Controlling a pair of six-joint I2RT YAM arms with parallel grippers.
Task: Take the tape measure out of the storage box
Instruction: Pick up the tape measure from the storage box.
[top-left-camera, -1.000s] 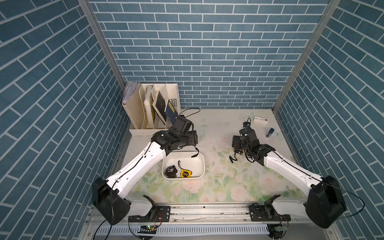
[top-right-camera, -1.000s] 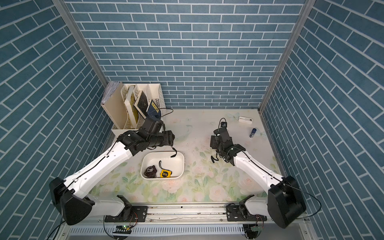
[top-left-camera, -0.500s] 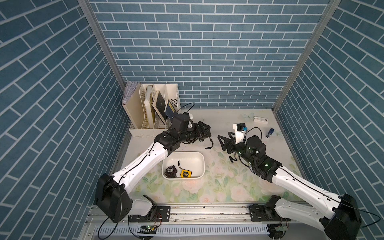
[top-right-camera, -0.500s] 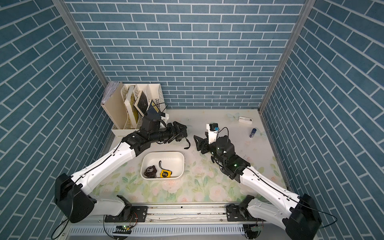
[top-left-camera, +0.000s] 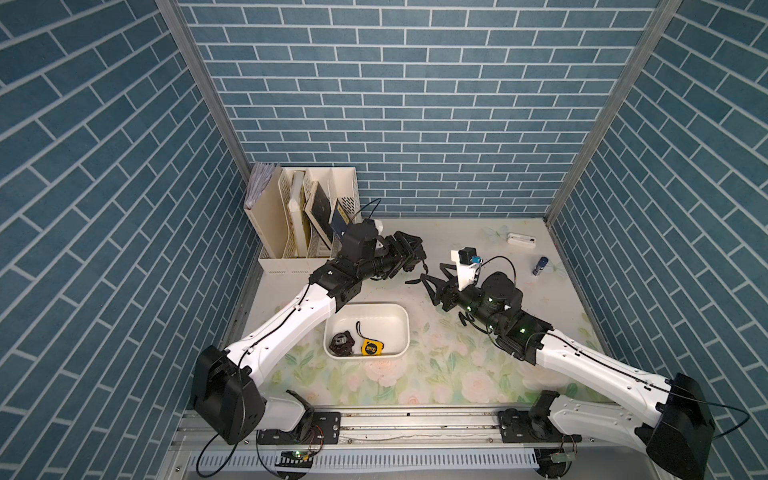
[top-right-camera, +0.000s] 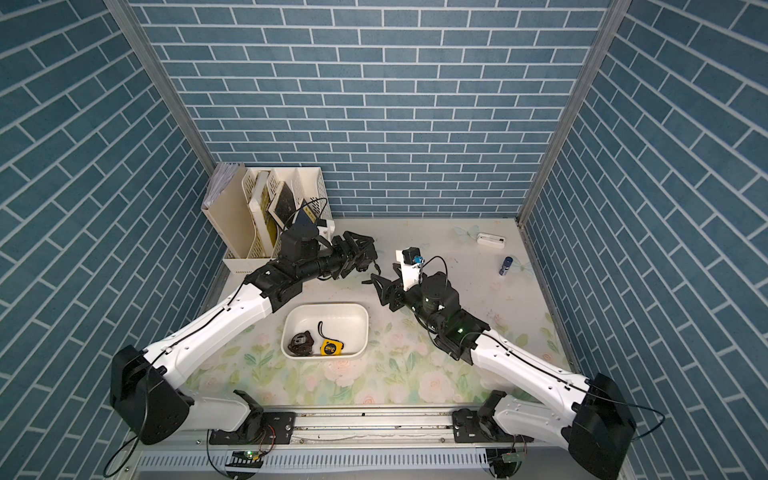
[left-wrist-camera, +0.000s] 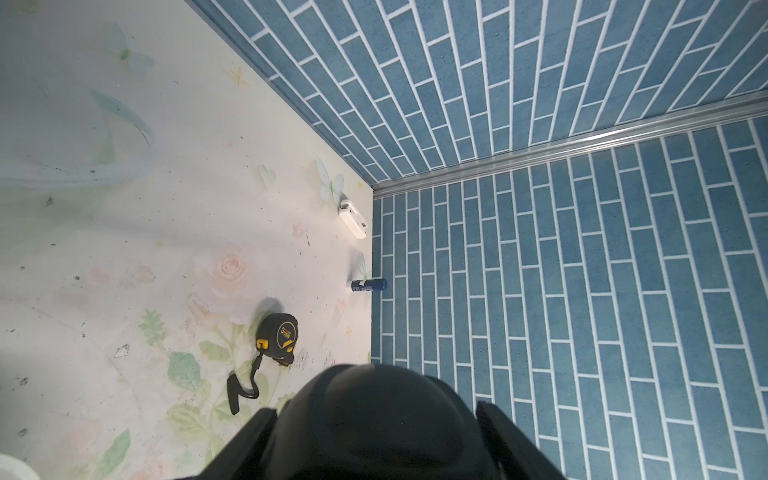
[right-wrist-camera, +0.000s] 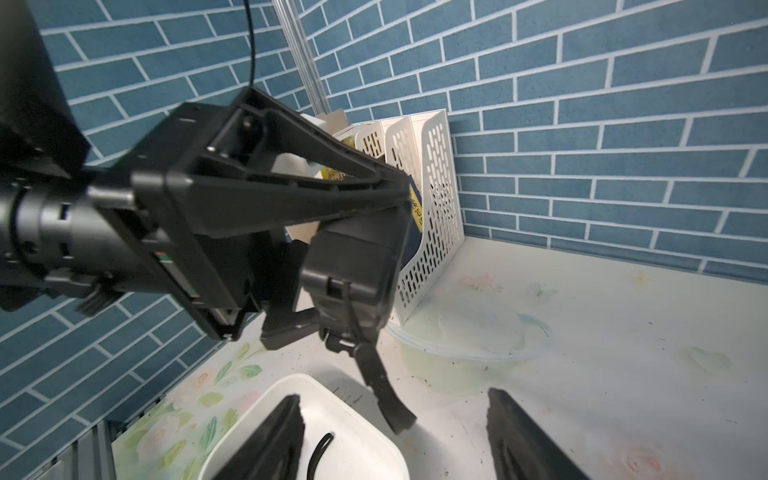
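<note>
1. The left gripper (top-left-camera: 409, 251) is closed on a black tape measure (right-wrist-camera: 349, 266), which is clamped between both fingers.
2. This black tape measure is held in the air above the table (top-left-camera: 415, 374), beyond the far side of the storage box (top-left-camera: 384, 320) and outside it.
3. Its wrist strap (right-wrist-camera: 382, 390) is seen hanging loose beneath it, clear of the box rim.
4. The right gripper (top-left-camera: 428, 277) is spread wide, and nothing is held between its fingers (right-wrist-camera: 270, 436).
5. The right gripper is pointed left towards the left gripper. It is near that gripper but apart from it, to the far right of the box.
6. A yellow tape measure (top-left-camera: 371, 347) is seen in both top views, lying inside the box at its near side.
7. A dark object (top-left-camera: 341, 343) lies just left of the yellow tape measure in the box; what it is cannot be told.
8. In the left wrist view a yellow-trimmed tape measure (left-wrist-camera: 278, 336) is shown lying on the table, near a blue cylinder (left-wrist-camera: 368, 285) and a white device (left-wrist-camera: 352, 218).
9. The blue cylinder and the white device are placed at the far right of the table, close to the wall.
10. A cream file organizer (top-left-camera: 291, 216) is stood in the far left corner, with books and papers slotted in it.
</note>
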